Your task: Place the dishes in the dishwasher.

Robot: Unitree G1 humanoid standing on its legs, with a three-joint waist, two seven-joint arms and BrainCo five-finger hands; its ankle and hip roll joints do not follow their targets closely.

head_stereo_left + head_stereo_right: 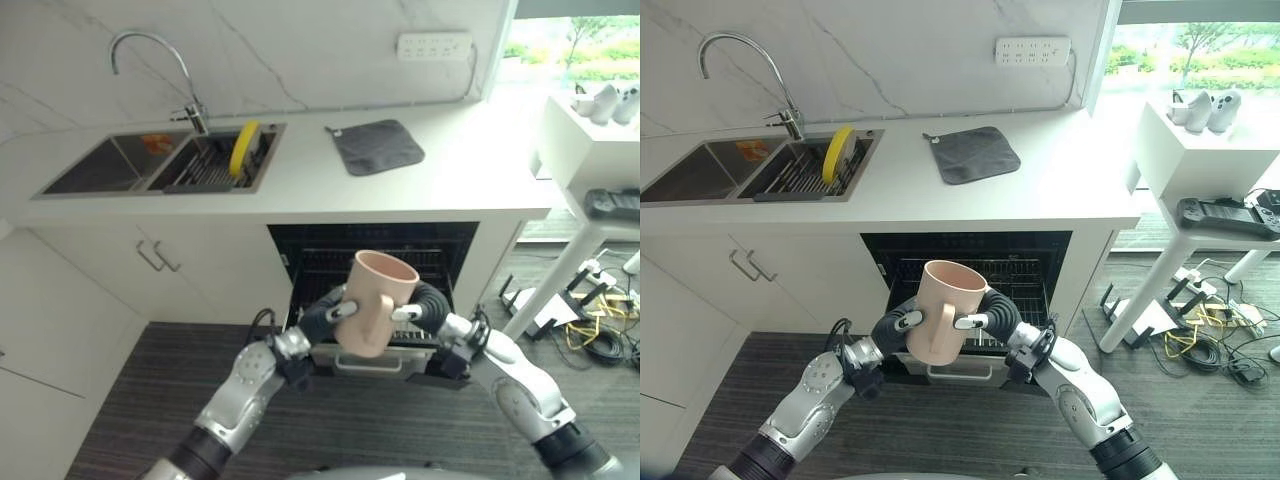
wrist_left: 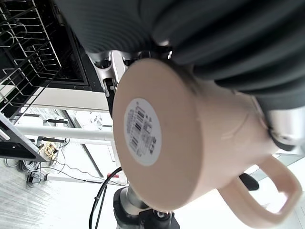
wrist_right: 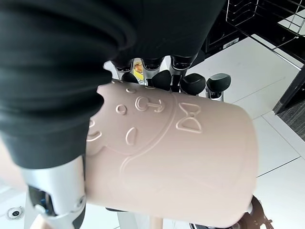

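The left hand grips the pink mug (image 1: pixel 377 300): the right hand (image 1: pixel 428 305) is open round its side, while the left holds it upright in front of the open dishwasher (image 1: pixel 375 255). To load well, I think they should tip the mouth down over the rack (image 2: pixel 28 57) before releasing.

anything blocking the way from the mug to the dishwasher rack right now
Nothing visible does. The pink mug is held upright in the left hand, with the right hand open round it, in front of the open dishwasher. The door is down and the wire rack behind the mug looks bare.
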